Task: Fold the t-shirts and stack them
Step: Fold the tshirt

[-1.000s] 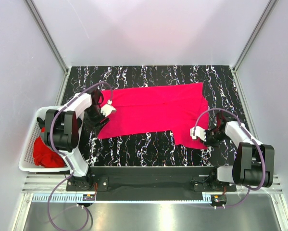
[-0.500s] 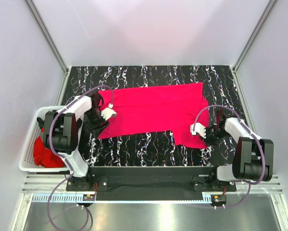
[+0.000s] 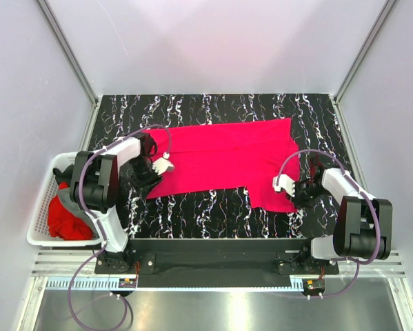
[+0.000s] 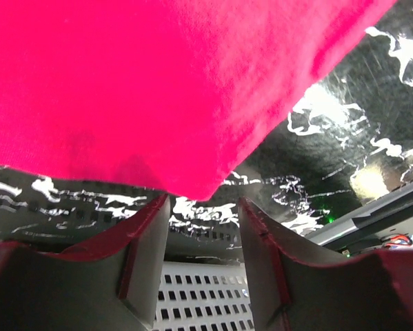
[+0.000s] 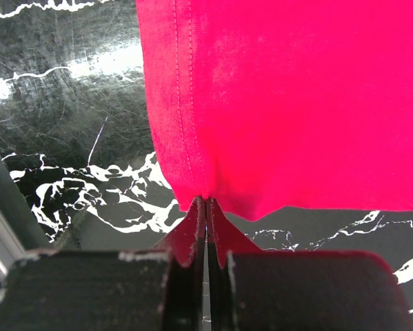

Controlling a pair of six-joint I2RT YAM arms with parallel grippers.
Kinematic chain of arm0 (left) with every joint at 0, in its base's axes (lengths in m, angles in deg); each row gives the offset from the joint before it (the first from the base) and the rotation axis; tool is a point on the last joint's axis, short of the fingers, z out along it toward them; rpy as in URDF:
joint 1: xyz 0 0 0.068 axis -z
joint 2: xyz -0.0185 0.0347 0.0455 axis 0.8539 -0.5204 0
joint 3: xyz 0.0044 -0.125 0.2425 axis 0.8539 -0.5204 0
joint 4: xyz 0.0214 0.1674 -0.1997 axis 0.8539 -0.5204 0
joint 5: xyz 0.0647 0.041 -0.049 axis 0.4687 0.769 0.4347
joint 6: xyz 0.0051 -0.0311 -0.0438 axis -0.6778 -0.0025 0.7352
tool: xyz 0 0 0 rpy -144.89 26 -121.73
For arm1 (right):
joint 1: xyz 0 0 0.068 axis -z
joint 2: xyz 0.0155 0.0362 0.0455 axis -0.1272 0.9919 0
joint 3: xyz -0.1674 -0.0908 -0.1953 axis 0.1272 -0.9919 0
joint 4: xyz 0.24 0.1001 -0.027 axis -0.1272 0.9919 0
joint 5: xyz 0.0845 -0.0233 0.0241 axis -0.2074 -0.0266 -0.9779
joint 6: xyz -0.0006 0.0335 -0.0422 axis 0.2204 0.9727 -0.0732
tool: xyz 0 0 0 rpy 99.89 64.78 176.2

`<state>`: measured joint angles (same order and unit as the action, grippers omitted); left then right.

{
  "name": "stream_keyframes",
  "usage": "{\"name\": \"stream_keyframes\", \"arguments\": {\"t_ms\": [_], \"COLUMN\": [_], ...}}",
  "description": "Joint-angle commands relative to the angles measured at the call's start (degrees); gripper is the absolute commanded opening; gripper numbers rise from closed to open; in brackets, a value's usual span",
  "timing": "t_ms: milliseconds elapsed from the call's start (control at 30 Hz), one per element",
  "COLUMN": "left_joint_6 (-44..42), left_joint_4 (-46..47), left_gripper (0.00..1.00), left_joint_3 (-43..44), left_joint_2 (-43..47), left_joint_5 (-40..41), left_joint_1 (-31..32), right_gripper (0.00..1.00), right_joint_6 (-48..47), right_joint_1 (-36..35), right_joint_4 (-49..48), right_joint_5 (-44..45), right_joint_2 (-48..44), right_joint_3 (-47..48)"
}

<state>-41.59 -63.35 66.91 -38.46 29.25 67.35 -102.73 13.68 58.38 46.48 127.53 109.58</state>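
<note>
**Fold and stack: first shirt spread, one long side folded in**

Top view. A bright crimson-pink cotton t-shirt point(image 3: 223, 157) lies spread flat at the centre of the black, white-veined marble bench point(image 3: 206, 110), its long axis running from 9 to 3 o'clock. Its far long side is folded over in a band, and no folded pile shows anywhere on the bench.

The left claw point(image 3: 151, 181) stands at the shirt's 8 o'clock corner. The left wrist view shows its jaws parted, with the corner of the cloth just above the gap and not pinched. The right claw point(image 3: 297, 196) stands at the shirt's 4 o'clock corner. The right wrist view shows its jaws pressed together on the stitched hem there, so this corner is gripped.

A white plastic lattice basket point(image 3: 37, 231) sits off the bench's 8 o'clock edge. It holds a crumpled red t-shirt point(image 3: 65, 222) and a strip of grey cloth point(image 3: 68, 201); whether more lies beneath cannot be told.

Judged progress: early. Flattening looks complete, and one of two corner grasps is secured. The other folds of this shirt, the basket's garments, and the stacking all remain.
</note>
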Motion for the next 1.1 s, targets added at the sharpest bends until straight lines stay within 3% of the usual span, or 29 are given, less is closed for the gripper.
{"name": "stream_keyframes", "arguments": {"t_ms": [0, 100, 267, 400, 533, 800, 1067], "left_joint_6": [1.0, 1.3, 1.5, 1.5, 1.4, 0.6, 0.1], "left_joint_4": [1.1, 1.9, 2.5, 2.4, 2.5, 0.4, -2.8], "left_gripper": [0.46, 0.42, 0.23, 0.16, 0.0, 0.0, 0.0], "left_joint_3": [1.5, 1.1, 0.5, 0.1, -0.7, 1.8, 7.8], "left_joint_2": [-1.9, -2.9, -3.7, -3.7, -3.3, 4.2, 6.2], "left_joint_5": [-0.3, 0.0, -0.1, -0.7, -1.4, -5.8, -5.8], "left_joint_1": [0.1, 0.2, 0.3, 0.3, 0.4, 0.4, 0.4], "right_gripper": [0.0, 0.0, 0.0, 0.0, 0.0, 0.0, 0.0], "right_joint_6": [1.3, 1.6, 2.3, 3.2, 4.0, 9.3, 15.7], "right_joint_1": [-0.5, -0.6, -0.6, -0.6, -0.6, -0.6, -0.5], "right_joint_4": [-0.7, -0.9, -1.1, -1.3, -1.6, -1.9, -1.8], "right_joint_5": [0.1, 0.2, 0.4, 0.4, 0.5, 0.4, -2.7], "right_joint_2": [0.4, 0.5, 0.5, 0.8, 0.8, 0.3, 1.0], "right_joint_3": [1.1, 1.1, 0.9, 0.8, 0.8, 4.1, 12.7]}}
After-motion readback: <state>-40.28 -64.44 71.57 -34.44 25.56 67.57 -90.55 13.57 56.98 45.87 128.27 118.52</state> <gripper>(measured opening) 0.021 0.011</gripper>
